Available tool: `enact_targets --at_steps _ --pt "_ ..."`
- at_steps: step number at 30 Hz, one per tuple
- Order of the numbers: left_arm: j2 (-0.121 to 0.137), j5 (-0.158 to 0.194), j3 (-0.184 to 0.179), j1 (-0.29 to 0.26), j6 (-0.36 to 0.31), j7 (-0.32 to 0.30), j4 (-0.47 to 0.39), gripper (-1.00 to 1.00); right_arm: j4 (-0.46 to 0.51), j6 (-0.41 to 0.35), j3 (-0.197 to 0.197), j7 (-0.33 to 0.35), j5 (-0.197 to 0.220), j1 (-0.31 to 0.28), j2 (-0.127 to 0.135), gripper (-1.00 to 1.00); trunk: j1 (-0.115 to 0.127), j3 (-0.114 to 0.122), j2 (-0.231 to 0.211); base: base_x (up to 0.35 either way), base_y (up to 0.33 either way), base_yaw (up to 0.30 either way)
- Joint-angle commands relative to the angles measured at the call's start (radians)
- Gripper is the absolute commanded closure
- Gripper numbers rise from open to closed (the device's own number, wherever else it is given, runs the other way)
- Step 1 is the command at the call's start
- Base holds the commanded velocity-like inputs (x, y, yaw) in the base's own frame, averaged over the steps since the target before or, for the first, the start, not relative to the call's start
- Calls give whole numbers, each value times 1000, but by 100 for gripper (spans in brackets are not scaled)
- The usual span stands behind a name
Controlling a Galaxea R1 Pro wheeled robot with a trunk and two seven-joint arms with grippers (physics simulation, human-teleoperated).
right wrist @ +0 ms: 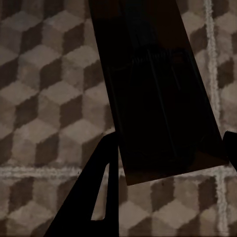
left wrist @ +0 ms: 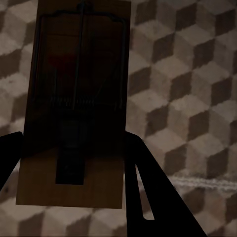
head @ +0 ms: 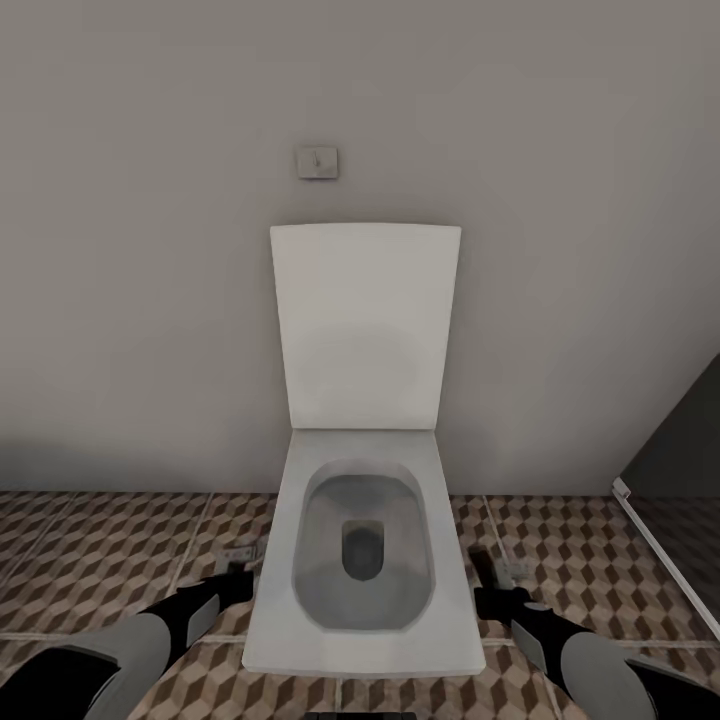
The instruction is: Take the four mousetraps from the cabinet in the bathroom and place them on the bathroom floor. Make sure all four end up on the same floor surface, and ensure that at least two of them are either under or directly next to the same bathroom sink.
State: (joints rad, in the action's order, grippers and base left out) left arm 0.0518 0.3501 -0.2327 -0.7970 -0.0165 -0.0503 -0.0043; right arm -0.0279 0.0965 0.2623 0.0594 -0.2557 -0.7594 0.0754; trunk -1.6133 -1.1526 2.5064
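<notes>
Brown-tiled setting: the bathroom floor of square cube-print tiles in brown, beige and white (head: 110, 560) runs under a white rectangular ceramic toilet with its lid raised (head: 362, 560), which stands at 12 o'clock against a plain grey wall (head: 150, 250).
Left load: a flat dark brown wooden mousetrap with a wire spring bar (left wrist: 74, 106) sits between the dark fingers (left wrist: 148, 197) of the left gripper (left wrist: 69, 163), hanging above the floor tiles.
Left fingers: pinching the trap from both long edges, as far as the dim wrist view lets me judge.
Right load: a second flat dark brown mousetrap (right wrist: 155, 89) is carried in the right gripper (right wrist: 168, 158), likewise over the tiles; one finger (right wrist: 98, 197) lies against its edge and the other just shows at the far side, so it looks clamped.
Arm positions: in the head view the left gripper (head: 240, 570) is at about 8 o'clock of the toilet bowl and the right gripper (head: 495, 580) at about 4 o'clock, both low.
Step in hand: carrying two traps; I judge them fetched and not yet laid down.
Next move: each arm lowers until its trap lies flat on the tiles before the fingers spread.
</notes>
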Motion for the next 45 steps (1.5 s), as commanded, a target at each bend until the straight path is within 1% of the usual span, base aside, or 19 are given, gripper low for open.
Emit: enact_targets --at_steps 1,3,5,7,9,12,17,19,20,23,25,35,45 --pt "0 8 -8 1 -1 -3 0 100 -3 8 9 2 -6 4 0 100 0 -1 0 0 0 0" --pt "0 3 -9 9 1 -3 0 100 -3 10 8 2 -7 13 1 100 0 -1 0 0 0 0" --pt "0 -11 -9 12 2 -3 0 100 -3 10 9 2 -7 17 0 100 0 -1 0 0 0 0" --pt "-2 -37 -9 18 3 -3 0 100 -3 11 9 2 -7 19 0 100 0 -1 0 0 0 0" --pt "-3 -51 -9 20 4 -3 0 100 -3 11 9 2 -7 19 1 100 0 -1 0 0 0 0" --pt "-4 -62 -8 27 5 -3 0 100 -3 12 9 2 -7 23 1 100 0 -1 0 0 0 0" --pt "-6 -66 -8 37 6 -2 0 100 -3 12 8 2 -7 37 0 100 0 -1 0 0 0 0" --pt "-6 -66 -8 51 7 -2 0 100 -3 12 8 2 -7 38 0 100 0 -1 0 0 0 0" --pt "-4 -66 -8 61 7 -2 0 100 -3 17 8 2 -7 42 1 100 0 -1 0 0 0 0" --pt "-3 -65 -8 66 7 -2 0 100 -3 29 8 2 -7 67 0 100 0 -1 0 0 0 0" --pt "-3 -65 -8 67 7 -2 0 100 -3 31 8 2 -7 71 0 100 0 -1 0 0 0 0" --pt "-2 -65 -8 79 28 -2 0 100 -3 30 8 2 -5 75 0 100 0 -1 0 0 0 0" --pt "-1 -61 -8 82 30 -2 0 100 -4 28 8 3 -4 76 1 100 0 -1 0 0 0 0"
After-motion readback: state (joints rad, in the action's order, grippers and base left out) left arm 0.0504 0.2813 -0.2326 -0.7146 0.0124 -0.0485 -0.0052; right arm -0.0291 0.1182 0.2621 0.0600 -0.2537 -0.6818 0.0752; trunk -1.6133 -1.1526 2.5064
